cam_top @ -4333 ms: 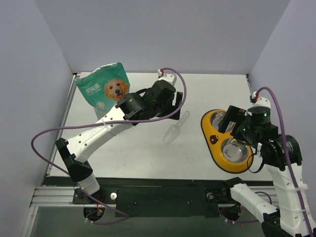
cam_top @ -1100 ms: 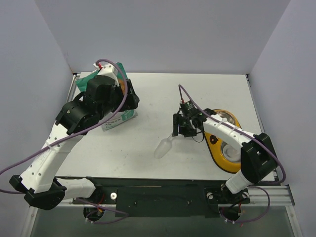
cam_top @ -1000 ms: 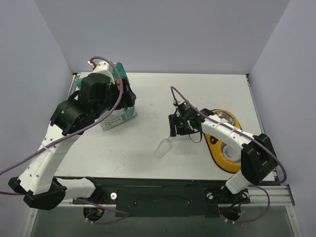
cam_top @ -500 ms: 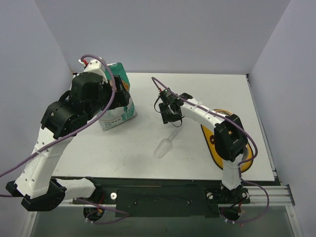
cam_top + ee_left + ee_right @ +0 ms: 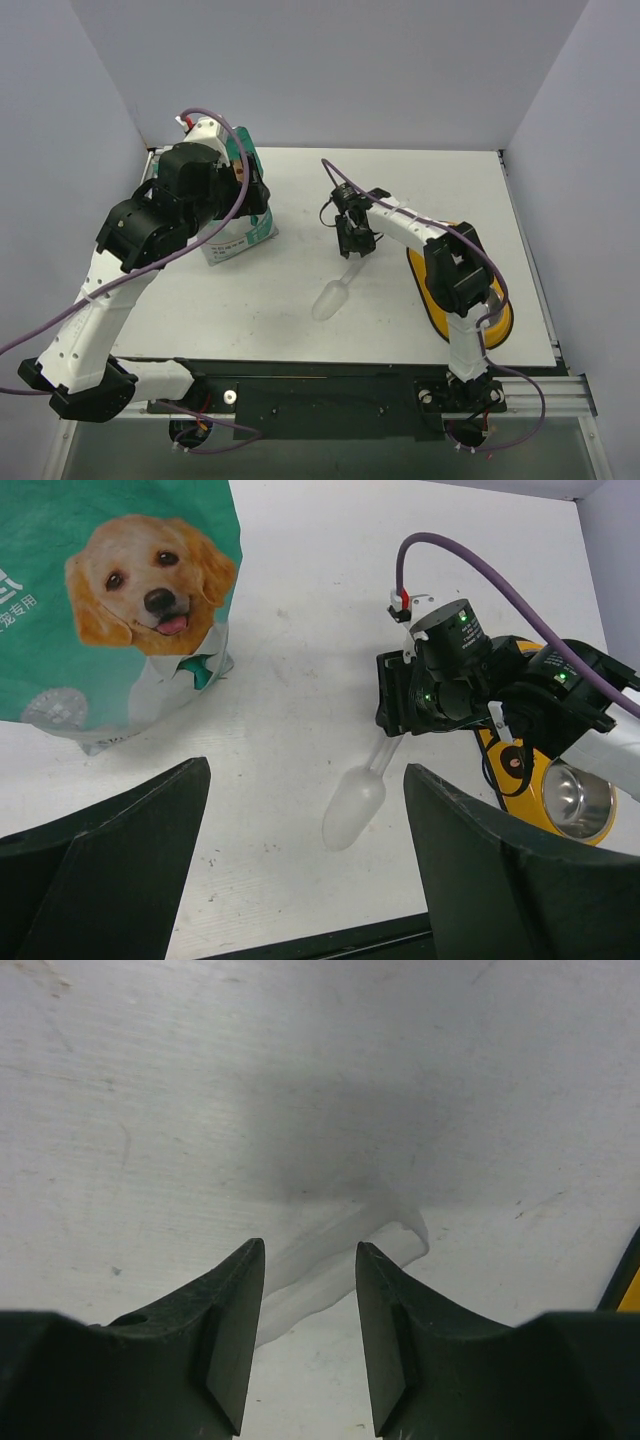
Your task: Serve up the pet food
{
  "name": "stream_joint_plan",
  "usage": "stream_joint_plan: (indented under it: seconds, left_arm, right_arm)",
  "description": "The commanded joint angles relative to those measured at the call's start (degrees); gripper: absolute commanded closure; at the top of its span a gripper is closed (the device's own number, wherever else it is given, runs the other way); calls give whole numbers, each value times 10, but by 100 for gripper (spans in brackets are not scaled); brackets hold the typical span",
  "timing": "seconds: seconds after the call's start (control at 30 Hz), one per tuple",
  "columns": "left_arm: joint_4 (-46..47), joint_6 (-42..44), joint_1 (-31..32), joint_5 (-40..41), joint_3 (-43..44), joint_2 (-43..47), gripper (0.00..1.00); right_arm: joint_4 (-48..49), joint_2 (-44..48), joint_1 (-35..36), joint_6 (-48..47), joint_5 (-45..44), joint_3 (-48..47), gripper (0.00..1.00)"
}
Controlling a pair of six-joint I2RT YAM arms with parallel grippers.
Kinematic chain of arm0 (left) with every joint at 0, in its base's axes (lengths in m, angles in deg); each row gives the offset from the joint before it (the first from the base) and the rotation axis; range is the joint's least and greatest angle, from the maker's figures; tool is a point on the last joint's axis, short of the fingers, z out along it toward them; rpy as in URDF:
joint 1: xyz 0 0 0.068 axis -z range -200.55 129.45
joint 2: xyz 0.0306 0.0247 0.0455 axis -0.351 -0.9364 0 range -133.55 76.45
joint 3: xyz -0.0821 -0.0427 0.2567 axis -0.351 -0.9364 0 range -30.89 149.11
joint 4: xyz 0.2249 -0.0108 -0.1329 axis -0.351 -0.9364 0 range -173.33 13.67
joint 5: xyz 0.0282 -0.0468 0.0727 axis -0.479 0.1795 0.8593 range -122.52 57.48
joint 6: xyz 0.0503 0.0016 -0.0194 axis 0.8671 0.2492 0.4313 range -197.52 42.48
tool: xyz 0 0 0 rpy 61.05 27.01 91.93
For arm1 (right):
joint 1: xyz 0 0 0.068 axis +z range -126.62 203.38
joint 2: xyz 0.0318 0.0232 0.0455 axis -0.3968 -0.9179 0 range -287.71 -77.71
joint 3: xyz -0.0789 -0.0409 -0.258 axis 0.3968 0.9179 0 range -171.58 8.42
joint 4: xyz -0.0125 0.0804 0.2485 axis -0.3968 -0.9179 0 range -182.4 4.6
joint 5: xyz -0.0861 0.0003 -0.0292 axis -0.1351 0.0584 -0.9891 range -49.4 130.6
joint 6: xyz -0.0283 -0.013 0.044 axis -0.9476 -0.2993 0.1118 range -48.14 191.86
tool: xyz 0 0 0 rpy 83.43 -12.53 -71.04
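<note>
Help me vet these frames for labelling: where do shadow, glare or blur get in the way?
Right wrist: soft shadow on the table beyond the clear scoop, which reads faint. Left wrist: bright glare in the steel bowl. Top: even light, nothing blurred.

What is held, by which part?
The left end effector is open, empty; the right end effector straddles the handle of the clear scoop, but a grip cannot be told.

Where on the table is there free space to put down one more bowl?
Bare: the far right corner behind the yellow feeder, and the near left area before the bag. Crowded around the scoop under the right gripper.
</note>
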State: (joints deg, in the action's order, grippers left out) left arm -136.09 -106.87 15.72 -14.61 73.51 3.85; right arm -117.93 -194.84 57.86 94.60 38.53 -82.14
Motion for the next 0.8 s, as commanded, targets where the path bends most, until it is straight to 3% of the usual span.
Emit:
stream_joint_plan:
  seconds: [0.0, 0.37, 0.5, 0.77]
  left_arm:
    - [33, 27, -2, -2, -3, -2, 11]
    - [46, 33, -12, -9, -7, -9, 11]
    - [48, 30, -14, -9, -17, -6, 11]
    - [47, 14, -16, -24, -17, -3, 11]
  right_arm:
    - [-10, 25, -17, 9, 4, 63, 62]
    - [13, 158, -13, 63, 15, 234, 60]
    - [17, 173, -13, 84, 15, 235, 59]
    - [-9, 110, -1, 50, -14, 162, 59]
